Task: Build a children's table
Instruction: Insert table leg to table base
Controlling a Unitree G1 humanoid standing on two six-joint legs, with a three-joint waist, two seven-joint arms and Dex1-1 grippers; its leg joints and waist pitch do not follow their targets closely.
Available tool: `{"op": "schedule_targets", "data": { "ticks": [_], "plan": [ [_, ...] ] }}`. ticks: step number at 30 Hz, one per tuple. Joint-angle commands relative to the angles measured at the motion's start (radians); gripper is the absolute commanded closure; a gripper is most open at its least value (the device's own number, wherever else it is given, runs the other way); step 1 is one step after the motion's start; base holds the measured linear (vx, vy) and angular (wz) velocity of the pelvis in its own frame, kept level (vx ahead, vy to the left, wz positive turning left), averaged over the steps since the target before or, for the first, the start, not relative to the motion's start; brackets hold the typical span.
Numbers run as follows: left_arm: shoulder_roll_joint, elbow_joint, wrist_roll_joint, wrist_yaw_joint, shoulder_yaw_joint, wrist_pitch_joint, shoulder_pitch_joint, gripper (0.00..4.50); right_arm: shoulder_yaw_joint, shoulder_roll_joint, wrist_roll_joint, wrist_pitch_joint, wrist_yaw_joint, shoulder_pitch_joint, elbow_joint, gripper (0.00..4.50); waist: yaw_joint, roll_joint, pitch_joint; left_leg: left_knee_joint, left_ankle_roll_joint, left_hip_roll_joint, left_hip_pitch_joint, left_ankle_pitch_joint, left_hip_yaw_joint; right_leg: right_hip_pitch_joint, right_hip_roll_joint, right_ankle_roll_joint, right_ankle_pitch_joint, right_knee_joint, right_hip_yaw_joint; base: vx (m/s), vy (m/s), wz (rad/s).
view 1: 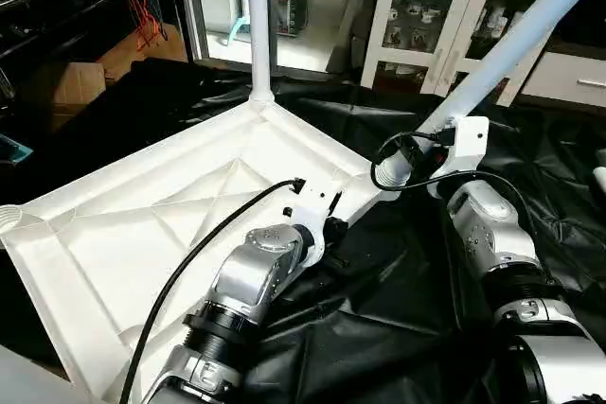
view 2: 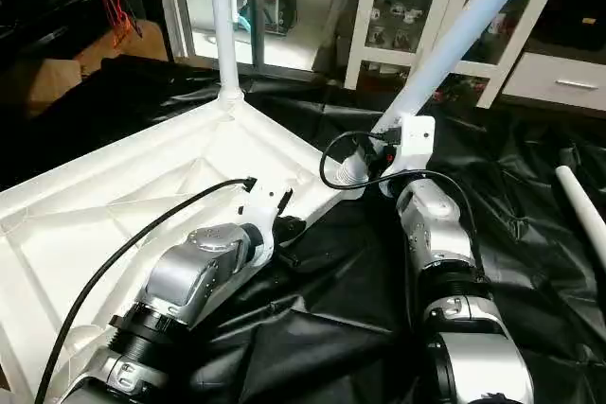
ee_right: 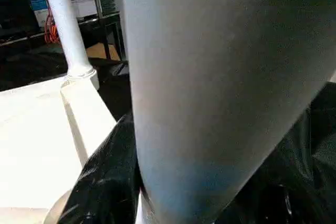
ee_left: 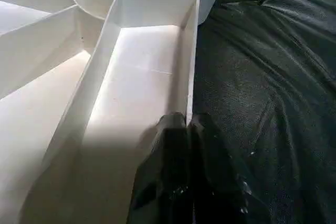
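I have the white plastic rectangular tabletop (view 1: 161,234) lying underside up on the black plastic sheeting (view 1: 379,328), its X-shaped ribs facing me, and one long white tapered tubular leg (view 1: 258,16) already stands upright in the far corner socket. A second white leg (view 1: 511,44) leans at a slant over the right corner of the tabletop, its lower end at that corner's socket. My right gripper (view 1: 417,153) is closed about halfway around this leg near its lower end, so it is holding the tube rather than standing free. My left gripper (ee_left: 184,129) is pinched nearly shut on the thin side wall along the tabletop's right edge, steadying it. I judge the top light but stiff, apt to slide on the slick sheeting, so gripping the rim wall is sensible. The hollow leg looks light and smooth; holding it low gives control while it is brought upright. Another white leg (view 2: 582,201) lies on the sheeting off to the right.
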State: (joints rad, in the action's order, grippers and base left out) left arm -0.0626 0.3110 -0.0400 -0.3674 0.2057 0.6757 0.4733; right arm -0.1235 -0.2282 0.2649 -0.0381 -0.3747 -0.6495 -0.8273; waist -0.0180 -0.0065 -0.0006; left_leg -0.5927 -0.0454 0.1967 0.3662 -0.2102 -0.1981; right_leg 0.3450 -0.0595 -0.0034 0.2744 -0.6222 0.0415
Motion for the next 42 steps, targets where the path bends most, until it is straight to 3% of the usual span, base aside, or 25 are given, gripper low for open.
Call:
{"op": "schedule_targets", "data": {
  "ticks": [1,8,9,10,11,12,13,15,16,17,19,21,23,26,32,37,38,41,42],
  "plan": [
    [0.009,-0.053,-0.005,0.065,-0.105,-0.052,0.047,4.50,0.028,0.011,-0.043,0.133,0.022,0.116,-0.195,2.70,0.002,-0.004,-0.008,0.080,0.026,0.048,-0.006,-0.211,0.028,-0.007,-0.078,-0.205,0.069,0.098,-0.043,0.000,0.000,0.00],
    [0.003,-0.046,-0.003,0.079,-0.095,-0.041,0.056,4.50,0.033,0.020,-0.061,0.119,0.038,0.098,-0.216,2.70,0.000,-0.004,-0.006,0.083,0.015,0.049,-0.007,-0.234,0.029,-0.002,-0.078,-0.194,0.101,0.103,-0.044,0.000,0.000,0.00],
    [0.177,-0.116,-0.003,-0.186,0.018,-0.158,-0.012,4.50,0.113,-0.121,-0.062,0.110,-0.323,0.104,-0.119,2.70,-0.002,-0.004,-0.006,0.084,0.013,0.049,-0.007,-0.240,0.028,-0.001,-0.078,-0.195,0.108,0.104,-0.045,0.000,0.000,0.00],
    [0.177,-0.116,-0.003,-0.186,0.018,-0.158,-0.012,4.50,0.113,-0.121,-0.062,0.110,-0.323,0.104,-0.119,2.70,0.004,-0.005,-0.008,0.082,0.028,0.050,-0.002,-0.269,0.034,-0.011,-0.079,-0.178,0.154,0.107,-0.042,0.000,0.000,0.00],
    [0.308,-0.169,-0.004,-0.385,0.101,-0.247,-0.064,4.50,0.173,-0.227,-0.060,0.106,-0.597,0.111,-0.043,2.70,0.006,-0.002,-0.007,0.081,0.047,0.051,-0.002,-0.264,0.033,-0.008,-0.080,-0.181,0.143,0.111,-0.044,0.000,0.000,0.00],
    [0.441,-0.225,-0.006,-0.588,0.182,-0.339,-0.119,4.50,0.233,-0.337,-0.053,0.105,-0.875,0.124,0.038,2.70,0.006,-0.004,-0.007,0.081,0.077,0.052,0.005,-0.241,0.035,-0.014,-0.077,-0.176,0.101,0.106,-0.045,0.000,0.000,0.00],
    [0.442,-0.226,-0.007,-0.588,0.182,-0.338,-0.120,4.50,0.233,-0.337,-0.054,0.105,-0.875,0.125,0.038,2.70,0.008,-0.001,-0.007,0.080,0.093,0.053,0.008,-0.225,0.037,-0.018,-0.078,-0.174,0.073,0.102,-0.045,0.000,0.000,0.00],
    [0.443,-0.231,-0.008,-0.589,0.182,-0.335,-0.123,4.50,0.233,-0.338,-0.055,0.103,-0.877,0.126,0.035,2.70,0.004,0.010,-0.012,0.077,0.115,0.056,-0.002,-0.131,0.030,-0.012,-0.074,-0.208,-0.060,0.084,-0.040,0.000,0.000,0.00],
    [0.444,-0.235,-0.010,-0.590,0.183,-0.333,-0.126,4.50,0.234,-0.339,-0.056,0.101,-0.879,0.126,0.034,2.70,0.006,0.009,-0.018,0.069,0.117,0.058,-0.011,-0.037,0.028,-0.013,-0.072,-0.246,-0.205,0.069,-0.038,0.000,0.000,0.00],
    [0.447,-0.241,-0.012,-0.593,0.184,-0.329,-0.130,4.50,0.235,-0.340,-0.057,0.102,-0.881,0.127,0.035,2.71,0.008,0.008,-0.021,0.063,0.127,0.057,-0.011,0.036,0.028,-0.019,-0.070,-0.272,-0.321,0.057,-0.036,0.000,0.000,0.00],
    [0.453,-0.245,-0.018,-0.595,0.188,-0.329,-0.131,4.50,0.238,-0.342,-0.054,0.101,-0.888,0.125,0.032,2.71,0.008,0.003,-0.019,0.060,0.136,0.055,-0.013,0.056,0.025,-0.019,-0.070,-0.291,-0.383,0.053,-0.034,0.000,0.000,0.00],
    [0.461,-0.248,-0.026,-0.597,0.193,-0.330,-0.131,4.50,0.241,-0.347,-0.049,0.100,-0.898,0.121,0.028,2.71,0.011,-0.001,-0.017,0.062,0.131,0.053,-0.014,-0.001,0.022,-0.020,-0.075,-0.297,-0.330,0.059,-0.037,0.000,0.000,0.00],
    [0.479,-0.248,-0.038,-0.618,0.197,-0.359,-0.134,4.50,0.240,-0.361,-0.039,0.105,-0.941,0.121,0.033,2.71,0.013,-0.001,-0.014,0.067,0.105,0.056,-0.015,-0.081,0.022,-0.020,-0.077,-0.297,-0.215,0.067,-0.039,0.000,0.000,0.00],
    [0.483,-0.241,-0.037,-0.639,0.192,-0.382,-0.136,4.50,0.235,-0.372,-0.034,0.107,-0.975,0.122,0.039,2.71,0.015,-0.002,-0.014,0.068,0.085,0.057,-0.018,-0.098,0.022,-0.019,-0.076,-0.293,-0.176,0.068,-0.041,0.000,0.000,0.00],
    [0.480,-0.242,-0.039,-0.644,0.188,-0.386,-0.136,4.50,0.218,-0.377,-0.022,0.106,-0.982,0.128,0.045,2.71,0.023,-0.004,-0.018,0.060,0.106,0.054,-0.016,-0.026,0.021,-0.024,-0.074,-0.293,-0.269,0.058,-0.041,0.000,0.000,0.00],
    [0.464,-0.237,-0.036,-0.615,0.193,-0.380,-0.131,4.50,0.177,-0.325,-0.009,0.164,-0.842,0.146,0.033,2.71,0.024,-0.006,-0.018,0.060,0.109,0.054,-0.016,-0.020,0.021,-0.024,-0.074,-0.294,-0.262,0.056,-0.041,0.000,0.000,0.00],
    [0.455,-0.236,-0.033,-0.600,0.191,-0.357,-0.128,4.50,0.172,-0.305,-0.023,0.163,-0.776,0.149,0.021,2.71,0.024,-0.002,-0.018,0.061,0.102,0.056,-0.017,-0.029,0.021,-0.021,-0.076,-0.294,-0.246,0.058,-0.041,0.000,0.000,0.00],
    [0.424,-0.224,-0.025,-0.557,0.181,-0.309,-0.110,4.50,0.141,-0.248,-0.048,0.167,-0.565,0.140,-0.036,2.71,0.014,-0.004,-0.011,0.070,0.058,0.055,-0.018,-0.104,0.022,-0.016,-0.076,-0.289,-0.137,0.067,-0.041,0.000,0.000,0.00],
    [0.395,-0.215,-0.019,-0.511,0.170,-0.249,-0.090,4.50,0.120,-0.213,-0.061,0.157,-0.424,0.128,-0.079,2.71,0.004,-0.003,-0.008,0.076,0.009,0.055,-0.021,-0.177,0.024,-0.011,-0.078,-0.284,-0.020,0.076,-0.044,0.000,0.000,0.00]
  ]
}}
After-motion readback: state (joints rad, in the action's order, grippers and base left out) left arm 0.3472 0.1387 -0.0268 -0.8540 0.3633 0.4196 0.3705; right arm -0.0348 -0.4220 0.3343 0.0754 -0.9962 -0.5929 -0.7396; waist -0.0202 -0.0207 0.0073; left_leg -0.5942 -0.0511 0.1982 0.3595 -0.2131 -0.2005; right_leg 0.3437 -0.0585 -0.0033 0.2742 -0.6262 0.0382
